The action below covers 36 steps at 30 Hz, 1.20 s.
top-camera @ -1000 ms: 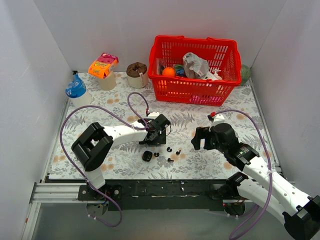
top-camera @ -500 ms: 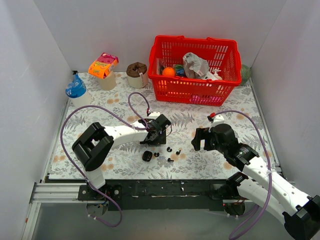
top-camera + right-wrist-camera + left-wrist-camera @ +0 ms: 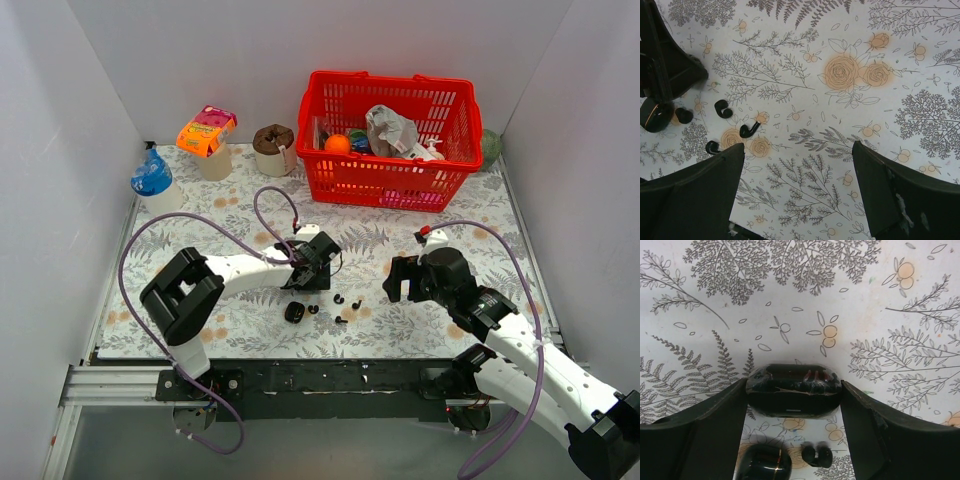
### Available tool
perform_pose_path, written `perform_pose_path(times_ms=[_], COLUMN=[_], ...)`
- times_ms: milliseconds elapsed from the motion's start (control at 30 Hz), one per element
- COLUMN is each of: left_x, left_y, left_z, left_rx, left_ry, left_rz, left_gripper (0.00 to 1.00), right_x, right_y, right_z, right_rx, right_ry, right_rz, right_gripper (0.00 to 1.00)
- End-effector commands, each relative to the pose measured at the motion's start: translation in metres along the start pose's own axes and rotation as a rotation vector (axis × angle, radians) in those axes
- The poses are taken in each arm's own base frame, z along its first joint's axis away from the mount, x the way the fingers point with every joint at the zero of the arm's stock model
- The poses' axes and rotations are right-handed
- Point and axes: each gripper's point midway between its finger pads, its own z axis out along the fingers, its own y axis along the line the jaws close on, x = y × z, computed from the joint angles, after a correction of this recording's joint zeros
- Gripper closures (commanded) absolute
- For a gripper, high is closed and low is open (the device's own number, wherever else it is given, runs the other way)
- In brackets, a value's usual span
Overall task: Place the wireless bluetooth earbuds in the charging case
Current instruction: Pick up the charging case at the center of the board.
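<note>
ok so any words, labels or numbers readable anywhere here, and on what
No text can be read.
orange packet: printed, but too small to read.
blue bottle: any print is too blurred.
black case: no lettering visible, only glare.

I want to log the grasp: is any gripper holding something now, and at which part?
The left gripper pinches the charging case by its two rounded ends; the right gripper is open and empty.

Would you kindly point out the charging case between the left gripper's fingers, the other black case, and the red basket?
charging case (image 3: 794, 397): left wrist view, its front face.
other black case (image 3: 294, 312): top external view, its middle.
red basket (image 3: 385, 182): top external view, front wall.
</note>
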Motion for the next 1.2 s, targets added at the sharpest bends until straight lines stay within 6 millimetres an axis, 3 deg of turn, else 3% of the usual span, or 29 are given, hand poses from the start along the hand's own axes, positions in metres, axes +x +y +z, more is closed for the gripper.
perform_pose_path(times_ms=[0,100,133,233,267,300,333,367,400,433,467,500,567,633,800,1167], left_x=[-0.014,-0.036,-0.049,-0.057,-0.075,-0.061,-0.058,-0.071,-0.054,-0.048,-0.060,-0.041,-0.039,-0.032,-0.013,-0.021], left_y=[0.005,-0.005,-0.009,-0.022,-0.035,-0.030,-0.041,-0.047,-0.041,-0.041,-0.040,-0.035,-0.035,-0.034,-0.050,-0.063], left_z=[-0.015,-0.038,-0.056,-0.081,-0.109,-0.106,-0.119,-0.149,-0.142,-0.148,-0.176,-0.167,-0.186,-0.190,-0.203,-0.199], left_rx=[0.036,0.145,0.204,0.375,0.494,0.530,0.634,0.744,0.767,0.814,0.885,0.910,0.983,1.009,1.134,1.107], left_ry=[-0.081,-0.180,-0.237,-0.337,-0.439,-0.443,-0.479,-0.601,-0.611,-0.648,-0.769,-0.767,-0.869,-0.893,-0.894,-0.896], left_rz=[0.019,0.044,0.037,0.083,0.065,0.105,0.165,0.166,0.197,0.231,0.213,0.252,0.302,0.345,0.519,0.623], left_gripper=[0.77,0.90,0.93,0.94,0.94,0.94,0.94,0.96,0.96,1.00,1.00,1.00,1.00,1.00,1.00,1.00], right_x=[-0.026,-0.045,-0.051,-0.079,-0.079,-0.091,-0.088,-0.083,-0.096,-0.095,-0.096,-0.102,-0.104,-0.112,-0.089,-0.073], right_y=[0.014,0.023,0.026,0.049,0.063,0.072,0.075,0.080,0.086,0.087,0.091,0.095,0.100,0.108,0.123,0.165], right_z=[-0.010,-0.016,-0.018,-0.031,-0.035,-0.042,-0.043,-0.037,-0.043,-0.042,-0.042,-0.045,-0.046,-0.052,-0.037,-0.032], right_rx=[-0.044,-0.059,-0.070,-0.189,-0.263,-0.299,-0.311,-0.329,-0.340,-0.338,-0.353,-0.369,-0.389,-0.416,-0.456,-0.507], right_ry=[-0.042,-0.077,-0.095,-0.201,-0.188,-0.205,-0.169,-0.112,-0.122,-0.098,-0.085,-0.098,-0.088,-0.085,0.098,0.130], right_rz=[-0.005,0.009,0.012,-0.002,-0.018,-0.050,-0.064,-0.070,-0.075,-0.071,-0.071,-0.076,-0.075,-0.086,-0.103,-0.123], right_gripper=[0.04,0.07,0.07,0.06,0.04,0.02,0.02,0.02,0.02,0.02,0.02,0.02,0.02,0.02,0.02,0.02])
